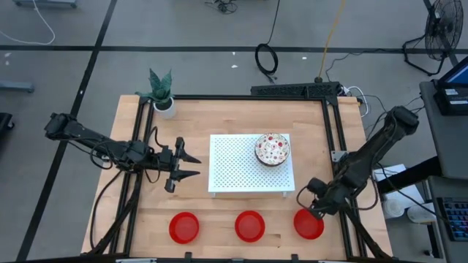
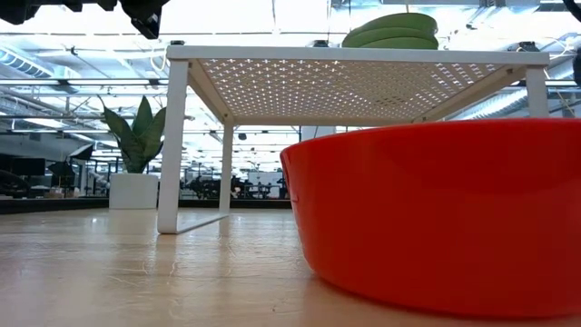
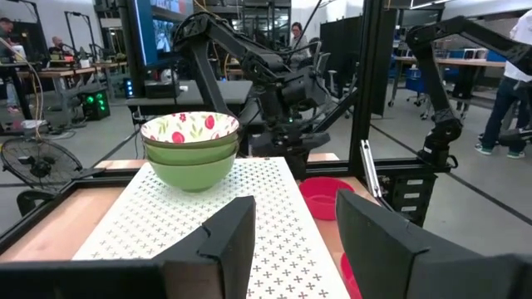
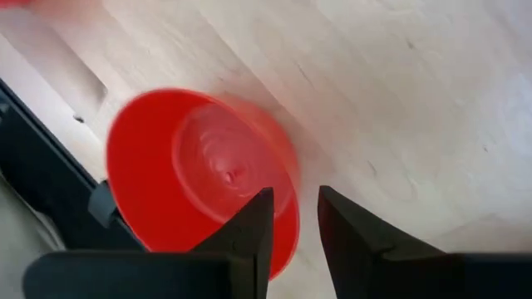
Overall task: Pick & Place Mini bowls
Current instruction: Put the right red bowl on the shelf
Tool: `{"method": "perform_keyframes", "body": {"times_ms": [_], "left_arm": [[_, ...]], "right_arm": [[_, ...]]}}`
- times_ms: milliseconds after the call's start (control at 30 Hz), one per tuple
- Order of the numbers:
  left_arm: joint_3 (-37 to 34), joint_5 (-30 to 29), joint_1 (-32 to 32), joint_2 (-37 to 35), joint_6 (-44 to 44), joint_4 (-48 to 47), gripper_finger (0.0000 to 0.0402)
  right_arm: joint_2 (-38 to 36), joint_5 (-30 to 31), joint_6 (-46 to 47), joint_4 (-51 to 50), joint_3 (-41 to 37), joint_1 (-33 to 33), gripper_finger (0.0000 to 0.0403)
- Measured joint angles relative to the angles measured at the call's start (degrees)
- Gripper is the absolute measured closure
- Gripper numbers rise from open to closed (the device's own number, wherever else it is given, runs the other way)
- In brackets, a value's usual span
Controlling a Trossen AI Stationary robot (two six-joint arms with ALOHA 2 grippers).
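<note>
The right claw (image 1: pixel 316 212) straddles the rim of the rightmost red bowl (image 1: pixel 308 224) at the bench's (image 1: pixel 219 226) front edge, fingers narrowed but not visibly clamped. A good grasp needs one finger inside, one outside, squeezed before lifting. The left claw (image 1: pixel 191 165) waits open beside the perforated board (image 1: pixel 241 172), where speckled bowls (image 1: pixel 272 149) sit stacked.

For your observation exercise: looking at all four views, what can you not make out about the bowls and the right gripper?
- How many bowls are stacked on the board: high view shows only the top one; low view cuts them at the board's edge.
- Whether the right gripper touches the red bowl: the wrist view is blurred, and in the high view the arm covers its rim.
- Other red bowls: the nearest bowl blocks the low view.
</note>
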Motion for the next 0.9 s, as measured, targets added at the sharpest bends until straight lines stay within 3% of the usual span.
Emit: {"method": "perform_keyframes", "body": {"times_ms": [700, 900], "left_arm": [[0.0, 0.02, 0.0, 0.0, -1.51, -1.28, 0.0231], [0.0, 0.02, 0.0, 0.0, -1.34, -1.32, 0.0231]], "right_arm": [[8.75, -1.93, -7.66, 8.09, 0.02, 0.03, 0.0322], [8.73, -4.17, -7.74, 4.57, 0.02, -0.04, 0.0368]]}}
